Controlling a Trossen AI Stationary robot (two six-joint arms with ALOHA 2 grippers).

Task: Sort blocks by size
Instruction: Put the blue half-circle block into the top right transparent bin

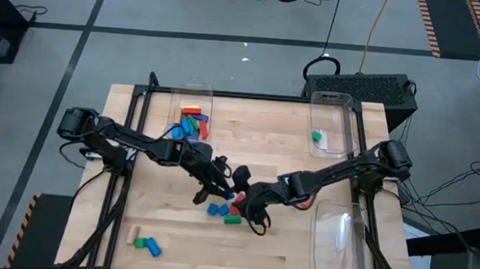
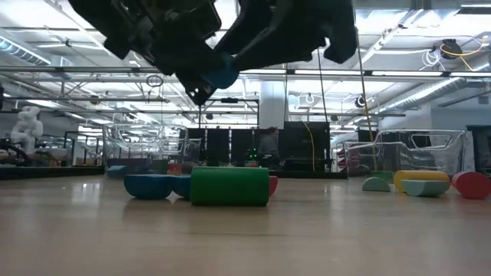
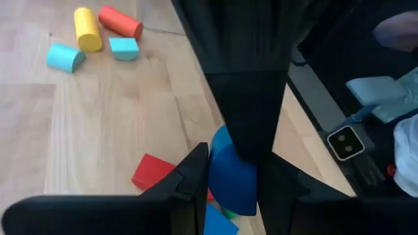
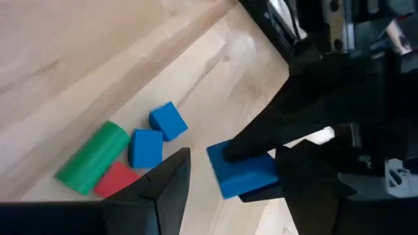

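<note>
Both arms meet above the middle of the desk. The left end effector grips a blue block between its fingers, lifted clear of the wood. In the right wrist view the same blue block sits in the left arm's dark fingers, with the right end effector just beside it, its fingers spread to either side of the block and not touching it.

Below them, near the desk's centre, lie a green cylinder, two blue cubes and a red block, close together. A second group of blocks lies near the front left corner. More blocks sit in a clear bin at the back left. A single green block lies in the bin at the back right, and another bin stands at the front right.
</note>
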